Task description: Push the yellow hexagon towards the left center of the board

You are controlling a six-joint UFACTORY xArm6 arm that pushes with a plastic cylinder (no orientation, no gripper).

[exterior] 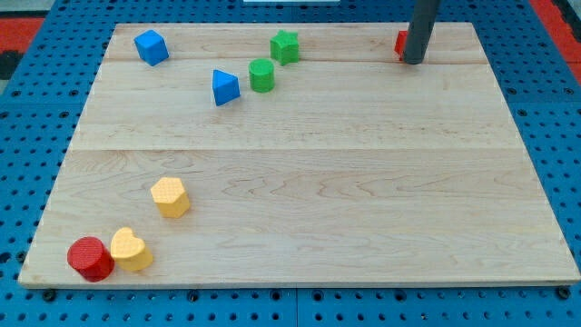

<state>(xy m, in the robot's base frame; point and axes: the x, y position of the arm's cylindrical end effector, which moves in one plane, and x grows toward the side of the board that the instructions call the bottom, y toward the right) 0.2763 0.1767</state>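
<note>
Resting at view's top right, my tip [413, 62] (no claw); yellow hexagon [170, 197] well apart, lower left.

Our tip [414, 62] rests at tabletop [363, 200] top right, touching partly hidden red block [400, 42]. Yellow hexagon [170, 197] sits lower left, well apart from us; yellow heart [132, 250] and red cylinder [90, 259] touch near bottom-left corner.

A red block [400, 42] at the far right was largely hidden behind the rod [419, 32]; its shape could not be told. The rod's upper part was cut off by the top edge.
</note>
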